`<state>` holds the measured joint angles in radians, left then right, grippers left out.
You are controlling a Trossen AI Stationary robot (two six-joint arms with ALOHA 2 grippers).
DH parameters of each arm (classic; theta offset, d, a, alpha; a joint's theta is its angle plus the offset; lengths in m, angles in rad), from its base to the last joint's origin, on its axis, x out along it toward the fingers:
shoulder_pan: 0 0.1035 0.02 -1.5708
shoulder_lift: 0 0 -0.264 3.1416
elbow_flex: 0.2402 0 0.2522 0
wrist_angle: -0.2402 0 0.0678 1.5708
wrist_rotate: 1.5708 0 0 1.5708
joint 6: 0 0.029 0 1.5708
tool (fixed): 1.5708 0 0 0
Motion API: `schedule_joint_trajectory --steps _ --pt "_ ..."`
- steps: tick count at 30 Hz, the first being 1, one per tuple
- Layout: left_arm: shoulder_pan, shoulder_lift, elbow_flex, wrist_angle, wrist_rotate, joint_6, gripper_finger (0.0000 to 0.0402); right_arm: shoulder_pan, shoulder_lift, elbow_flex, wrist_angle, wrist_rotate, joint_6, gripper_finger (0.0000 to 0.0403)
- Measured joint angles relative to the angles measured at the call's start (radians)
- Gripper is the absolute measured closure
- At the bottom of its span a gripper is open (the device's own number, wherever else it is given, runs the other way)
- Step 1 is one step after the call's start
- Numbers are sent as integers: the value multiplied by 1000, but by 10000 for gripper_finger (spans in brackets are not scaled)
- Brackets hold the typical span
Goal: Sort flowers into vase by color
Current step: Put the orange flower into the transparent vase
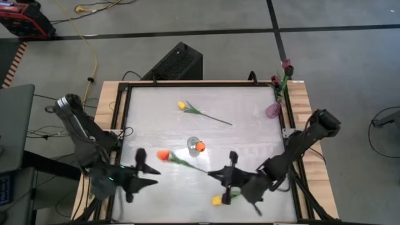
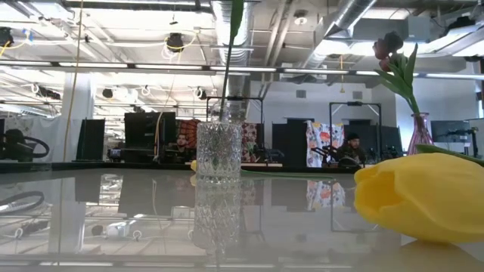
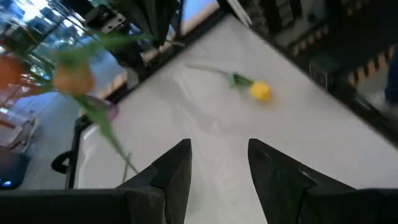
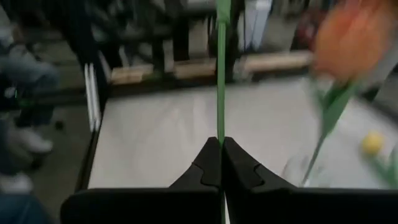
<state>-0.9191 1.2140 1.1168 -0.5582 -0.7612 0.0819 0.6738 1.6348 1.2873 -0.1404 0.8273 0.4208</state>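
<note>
My right gripper (image 1: 219, 173) (image 4: 221, 144) is over the near middle of the table, shut on the thin green stem of an orange tulip (image 1: 163, 154). A second orange tulip (image 1: 200, 147) (image 4: 349, 43) stands with its stem in a clear glass vase (image 1: 193, 144) (image 2: 219, 151). One yellow tulip (image 1: 182, 105) (image 3: 260, 91) lies flat on the far half of the table. Another yellow tulip (image 1: 217, 200) (image 2: 420, 198) lies by the near edge under the right arm. My left gripper (image 1: 141, 165) (image 3: 217, 168) is open at the near left, touching nothing. My right gripper pinches the orange tulip's stem (image 4: 221, 127) between its two shut fingers, which come in from the table's right. The stem runs on straight past the fingertips toward the head at the left. The flower is lifted clear of the table.
A purple vase (image 1: 273, 110) (image 2: 420, 132) holding dark maroon tulips (image 1: 286, 65) (image 2: 389, 45) stands at the table's far right corner. A black frame rail (image 1: 119, 112) borders the white table. Bare table lies between the glass vase and the far yellow tulip.
</note>
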Motion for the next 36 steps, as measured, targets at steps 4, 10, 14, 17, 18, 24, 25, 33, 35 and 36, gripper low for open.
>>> schedule_joint_trajectory --steps 4,10,14,17,18,24,25,33,35,36 --pt "-38 -128 -97 45 -82 -40 252 -14 -59 0 173 28 -253 380" --pt "-27 -286 -443 376 -117 -130 252 -136 -116 0 340 -66 -555 380" --pt "-21 -319 -707 792 -90 -146 252 -277 -145 0 360 -120 -566 380" --pt "-21 -311 -851 1044 -48 -150 252 -400 -147 0 370 -235 -525 380" --pt "-21 -311 -887 1105 -37 -151 252 -437 -145 0 365 -267 -508 380" --pt "-21 -312 -1008 1295 -56 -157 252 -648 -126 -127 534 -428 -406 380" --pt "-21 -312 -1014 1300 -56 -167 252 -676 -125 -181 617 -458 -375 380" --pt "-21 -311 -1025 1310 -50 -163 252 -729 -22 -545 1304 -590 -233 380" --pt "-20 -311 -1025 1323 -56 -132 252 -719 43 -562 1399 -591 -218 380" --pt "-20 -311 -1025 1328 -57 -121 252 -715 77 -565 1443 -592 -218 380"
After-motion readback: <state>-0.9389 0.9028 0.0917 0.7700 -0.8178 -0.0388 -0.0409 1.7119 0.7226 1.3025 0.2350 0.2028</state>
